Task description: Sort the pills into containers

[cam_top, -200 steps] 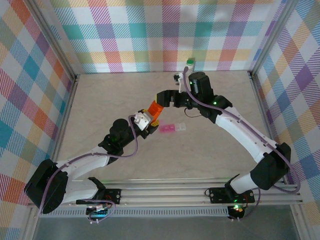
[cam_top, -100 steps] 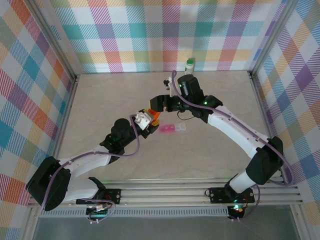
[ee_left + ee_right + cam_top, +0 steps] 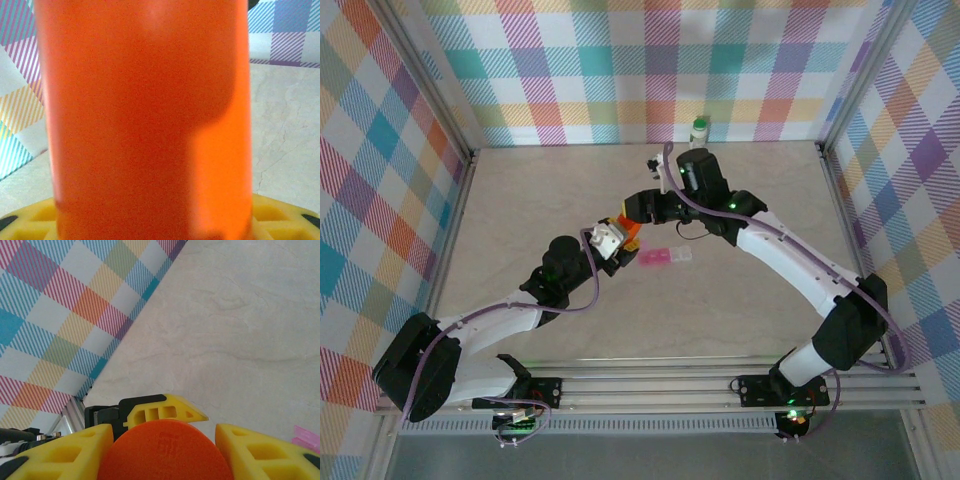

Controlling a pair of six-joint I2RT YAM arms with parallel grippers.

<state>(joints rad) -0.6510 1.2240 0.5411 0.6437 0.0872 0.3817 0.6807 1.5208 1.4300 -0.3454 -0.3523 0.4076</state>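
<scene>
Nearest to the arm bases, the left tool (image 3: 607,240) pinches the orange vial (image 3: 145,120) by its body and holds it above the surface (image 3: 740,300). The vial is a smooth, slightly see-through plastic cylinder, and the yellow ribbed fingers (image 3: 285,217) show at its lower edge. Just beyond it, the right tool (image 3: 165,440) stands around the orange cap (image 3: 165,452) with one yellow finger against each side, so it seems to be pressed onto the cap. How firm this hold is I cannot tell. The cap is a flat, matte round disc with a small raised mark on top. I judge the step to be opening the vial. To do it well, the left tool should clamp the body without squeezing it out of round. The right tool should sit square on the cap, turn about the vial's own axis, and then lift straight up. Smooth plastic may slip, and a tilt could spill whatever is inside. Just beside the vial, the slim pink tube (image 3: 665,257) lies flat on the pale, marble-like surface. Far away, the white bottle (image 3: 699,128) with its green round cap stands upright by the plaid back wall (image 3: 620,60).
</scene>
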